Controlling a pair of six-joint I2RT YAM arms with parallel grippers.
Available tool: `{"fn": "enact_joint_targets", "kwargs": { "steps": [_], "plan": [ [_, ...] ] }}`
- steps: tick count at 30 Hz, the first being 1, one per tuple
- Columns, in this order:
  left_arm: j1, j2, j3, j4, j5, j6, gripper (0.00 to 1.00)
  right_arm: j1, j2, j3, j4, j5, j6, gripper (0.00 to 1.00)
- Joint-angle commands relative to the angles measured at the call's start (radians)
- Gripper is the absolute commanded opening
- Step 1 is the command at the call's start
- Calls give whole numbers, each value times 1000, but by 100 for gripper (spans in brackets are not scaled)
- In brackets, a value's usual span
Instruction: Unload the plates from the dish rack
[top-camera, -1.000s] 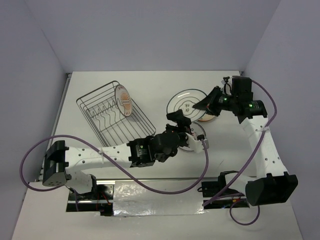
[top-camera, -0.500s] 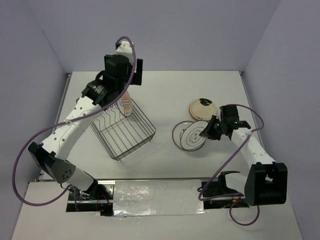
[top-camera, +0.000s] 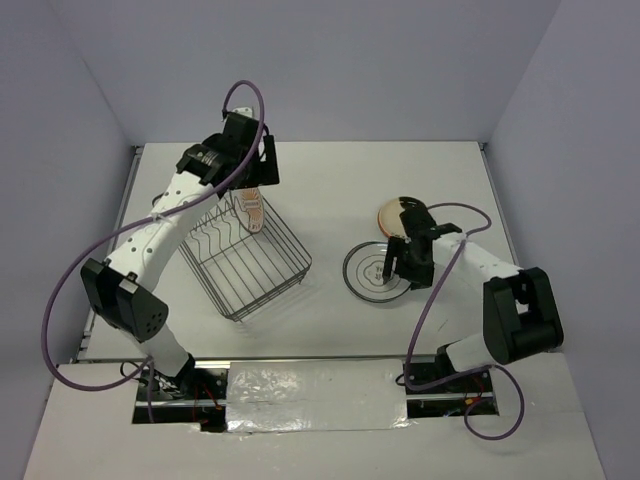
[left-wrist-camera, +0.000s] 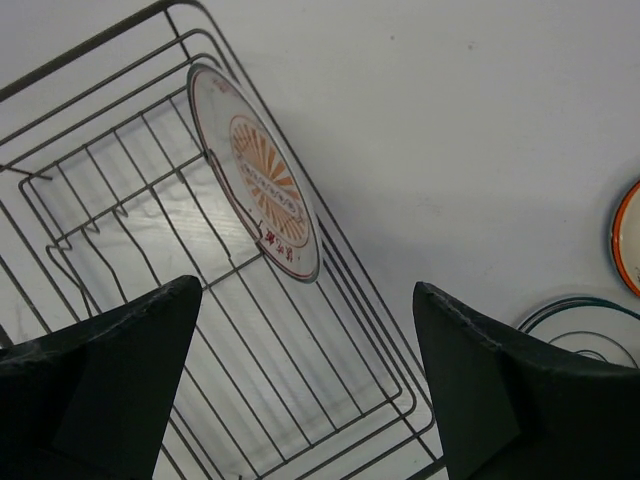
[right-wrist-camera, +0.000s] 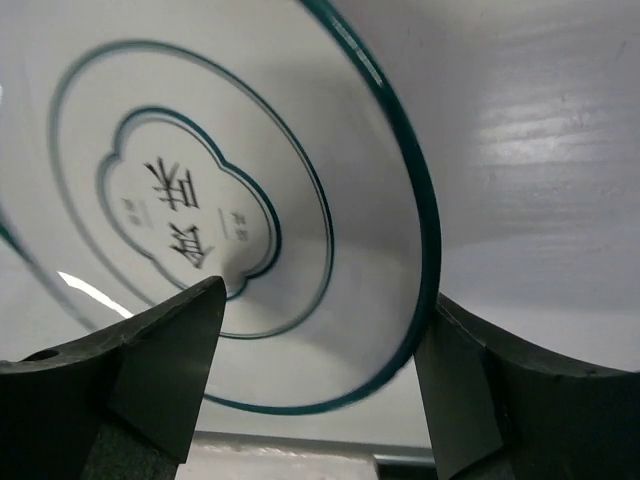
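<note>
Left end effector (left-wrist-camera: 305, 290) outstretched, spread wide over dish rack (top-camera: 245, 265); right end effector (right-wrist-camera: 322, 295) low, elbow folded, released astride teal-rimmed plate (right-wrist-camera: 200, 150).

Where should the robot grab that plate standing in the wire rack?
Probably the upper rim, from above: the plate stands on edge in the dish rack, wires hemming its lower part, only the top free.
</note>
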Motion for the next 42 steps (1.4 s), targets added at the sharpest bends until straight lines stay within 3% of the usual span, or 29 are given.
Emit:
{"fn": "enact_joint_targets", "kwargs": {
  "steps": [1, 6, 12, 19, 30, 33, 34, 37, 42],
  "plan": [
    [18, 7, 55, -74, -84, -148, 100, 61, 11, 76, -156, 148, -15, 80],
    [55, 54, 47, -66, -76, -274, 100, 87, 2, 179, -331, 326, -29, 80],
    [66, 122, 84, -54, -134, -388, 95, 87, -119, 296, -391, 247, -21, 80],
    [72, 241, 144, -10, -193, -379, 86, 95, -174, 321, -406, 158, -40, 80],
    [98, 351, 129, 21, -145, -374, 57, 107, -216, 329, -434, 167, -51, 80],
    [101, 361, 129, 24, -130, -380, 39, 107, -211, 366, -448, 174, -52, 80],
    [101, 360, 127, 24, -127, -380, 26, 107, -208, 374, -452, 174, -54, 80],
    [101, 349, 171, -2, -124, -370, 9, 107, -201, 418, -477, 179, -52, 80],
    [101, 253, 253, -42, -144, -336, 1, 108, -194, 515, -520, 176, -58, 80]
  ]
}}
